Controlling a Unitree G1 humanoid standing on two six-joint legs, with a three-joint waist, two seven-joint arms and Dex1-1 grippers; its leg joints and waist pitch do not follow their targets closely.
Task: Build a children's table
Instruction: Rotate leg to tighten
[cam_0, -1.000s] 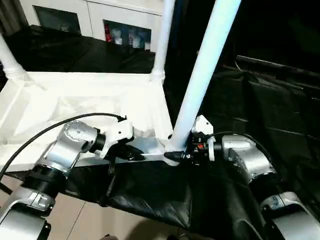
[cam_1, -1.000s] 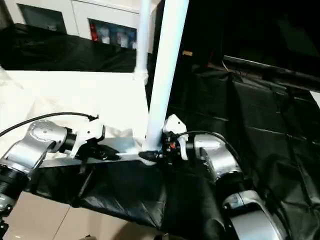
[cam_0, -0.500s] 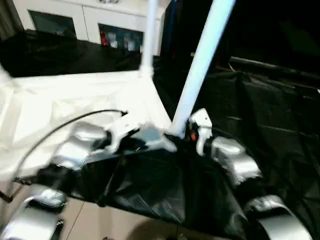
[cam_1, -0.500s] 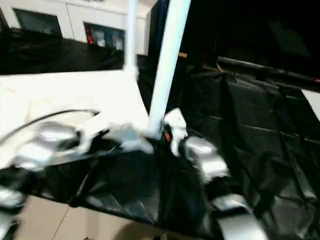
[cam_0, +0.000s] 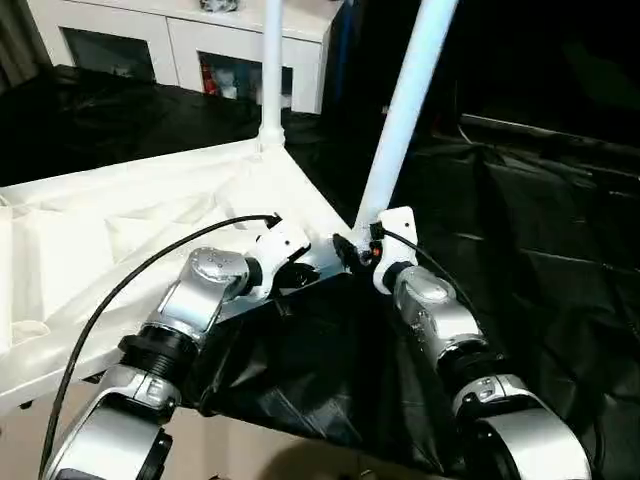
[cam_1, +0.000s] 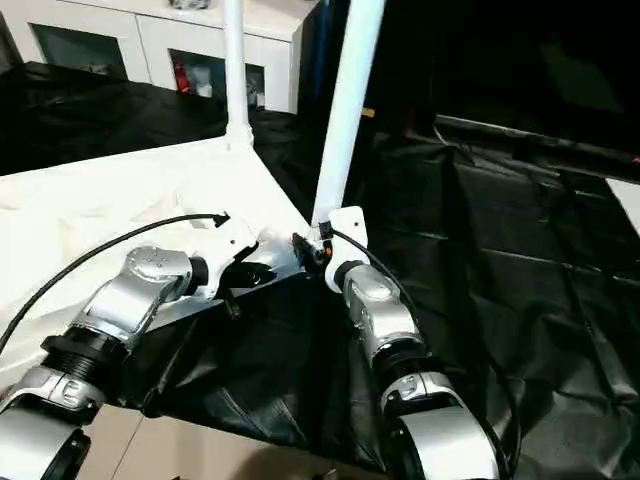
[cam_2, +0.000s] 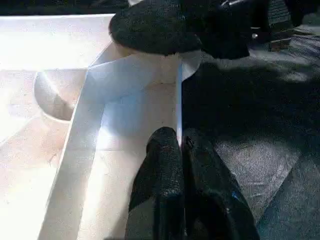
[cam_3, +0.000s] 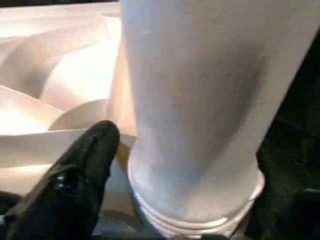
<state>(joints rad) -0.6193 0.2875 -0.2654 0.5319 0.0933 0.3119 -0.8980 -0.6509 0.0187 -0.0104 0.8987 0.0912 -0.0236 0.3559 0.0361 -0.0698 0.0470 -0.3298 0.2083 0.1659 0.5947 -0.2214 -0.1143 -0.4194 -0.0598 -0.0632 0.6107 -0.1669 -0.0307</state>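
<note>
Two tools share one corner: the left tool (cam_2: 181, 150) pinches the white ribbed plastic tabletop's (cam_0: 120, 230) rim, steadying it, while the right tool (cam_3: 165, 200), jaws wide, straddles the long white tube leg (cam_0: 405, 110) to seat it.

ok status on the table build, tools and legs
Left tool shut on tabletop rim. Right tool at near leg base, leg standing in corner socket. Far leg upright. Nothing in the way.

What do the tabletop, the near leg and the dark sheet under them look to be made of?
Tabletop: looks like white moulded plastic, semi-gloss, with thin walls and rounded ribs. Near leg: a smooth white tube, probably plastic, with a soft sheen and a ringed foot at the socket. Dark sheet: thin black plastic film, by its shiny creases.
</note>
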